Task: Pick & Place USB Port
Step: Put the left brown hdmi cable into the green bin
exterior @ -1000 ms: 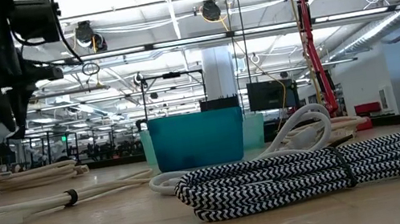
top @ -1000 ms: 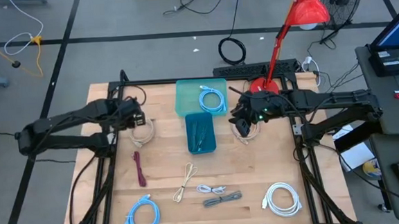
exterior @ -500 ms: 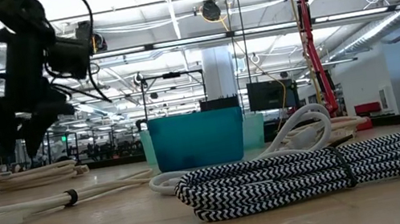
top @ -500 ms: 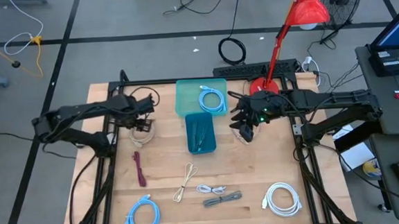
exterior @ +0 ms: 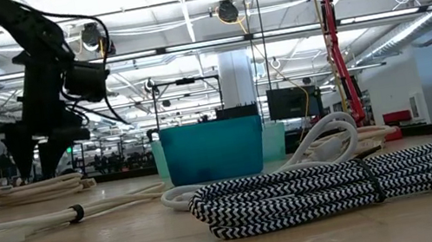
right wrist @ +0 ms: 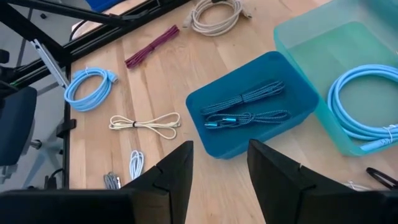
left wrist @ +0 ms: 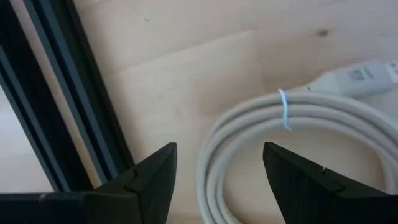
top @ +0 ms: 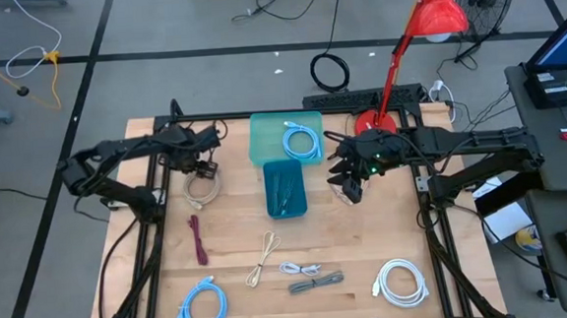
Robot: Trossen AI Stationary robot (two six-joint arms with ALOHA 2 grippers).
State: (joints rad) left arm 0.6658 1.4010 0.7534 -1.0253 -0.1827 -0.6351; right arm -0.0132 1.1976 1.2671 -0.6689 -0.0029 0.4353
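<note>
No readable writing or brand marks that we find. We see left gripper point(left wrist: 217, 180) fingers spread apart, empty, low over beige coiled cable point(top: 203, 188), left of dark teal bin point(top: 285, 188). Cable: pale round loops, thin tie, pale plug at end, lying on wood table point(top: 239, 241). Right gripper point(right wrist: 217, 168) right of teal bin, fingers partly apart, nothing between. Light green bin point(top: 263, 141) behind teal bin holds blue cable point(top: 302, 141). Open workshop beyond, red lamp point(top: 432, 7).

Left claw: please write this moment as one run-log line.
left claw: open | over: beige coiled cable | holding: nothing | right claw: waiting beside blue bin
</note>
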